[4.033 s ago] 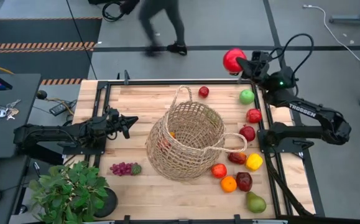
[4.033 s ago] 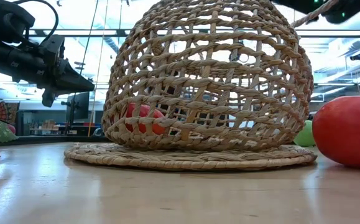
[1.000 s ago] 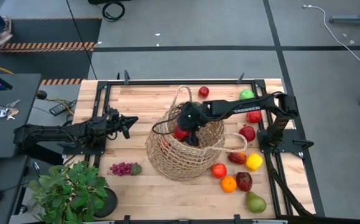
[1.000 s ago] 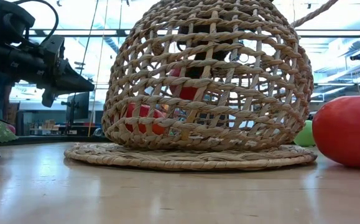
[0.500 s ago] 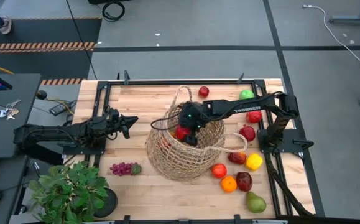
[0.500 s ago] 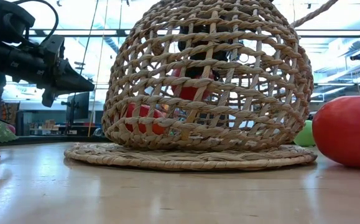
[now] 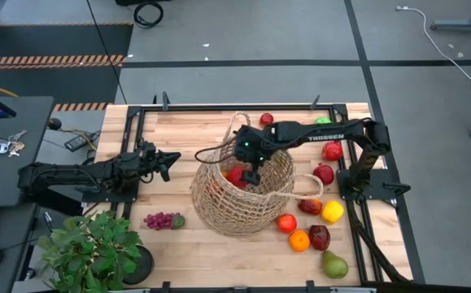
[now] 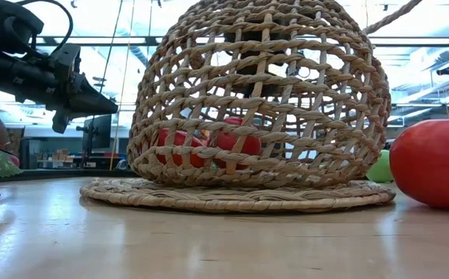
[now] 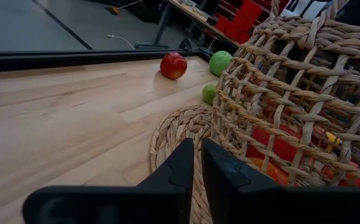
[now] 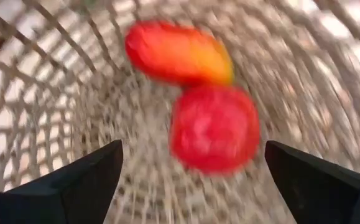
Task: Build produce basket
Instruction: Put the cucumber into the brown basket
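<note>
The tan open-weave basket (image 7: 243, 191) stands on the table's middle, on its flat base (image 8: 240, 194). My right gripper (image 7: 250, 169) hangs over the basket's mouth, open and empty; its two fingers stand wide apart in the right wrist view (image 10: 192, 186). Below it a red apple (image 10: 214, 127) lies on the basket's bottom next to an orange-red fruit (image 10: 176, 53); both show through the weave in the low view (image 8: 236, 145). My left gripper (image 7: 174, 156) is shut and empty, held above the table left of the basket (image 9: 197, 163).
Loose produce lies right of the basket: a green apple (image 7: 323, 123), red fruits (image 7: 332, 150), a yellow pepper (image 7: 332, 212), an orange (image 7: 299, 240), a pear (image 7: 333, 264). A red fruit (image 7: 266, 120) lies at the far edge. Purple grapes (image 7: 162, 220) and a potted plant (image 7: 97, 252) are at the near left.
My right gripper has come down and moved in from the far right to above the basket's mouth. It has let go of the red apple, which has dropped from mid-height to the basket's bottom beside the other fruit.
</note>
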Robot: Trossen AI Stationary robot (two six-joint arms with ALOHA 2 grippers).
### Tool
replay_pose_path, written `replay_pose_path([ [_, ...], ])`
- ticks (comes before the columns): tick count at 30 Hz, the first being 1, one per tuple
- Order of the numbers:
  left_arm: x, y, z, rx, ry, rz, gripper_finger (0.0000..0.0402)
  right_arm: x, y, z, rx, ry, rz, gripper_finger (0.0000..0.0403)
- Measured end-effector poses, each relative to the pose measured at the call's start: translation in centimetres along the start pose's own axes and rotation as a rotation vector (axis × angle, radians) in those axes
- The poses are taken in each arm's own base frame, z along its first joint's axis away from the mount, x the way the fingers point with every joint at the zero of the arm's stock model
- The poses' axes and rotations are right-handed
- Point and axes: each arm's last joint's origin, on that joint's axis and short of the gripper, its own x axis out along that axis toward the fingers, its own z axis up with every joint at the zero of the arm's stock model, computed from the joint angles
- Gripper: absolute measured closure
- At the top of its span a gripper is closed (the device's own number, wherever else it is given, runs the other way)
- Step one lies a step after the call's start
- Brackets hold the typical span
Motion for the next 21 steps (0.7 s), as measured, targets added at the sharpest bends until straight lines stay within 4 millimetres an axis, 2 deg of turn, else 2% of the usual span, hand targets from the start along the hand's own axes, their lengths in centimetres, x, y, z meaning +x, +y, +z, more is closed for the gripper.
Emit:
replay_pose_path([
  [5,0.0,0.0,0.0,0.0,0.0,0.0,0.0367,-3.0,-0.2,0.4,0.053,0.11,-0.03,0.0006],
  [11,0.0,0.0,0.0,0.0,0.0,0.0,0.0361,-7.3,0.4,1.4,0.055,0.129,-0.064,0.0008],
  [16,0.0,0.0,0.0,0.0,0.0,0.0,0.0366,-11.2,0.3,0.8,0.039,0.071,-0.109,0.0016],
  [21,0.0,0.0,0.0,0.0,0.0,0.0,0.0368,-15.3,-1.0,0.0,0.073,-0.042,-0.229,0.0028],
])
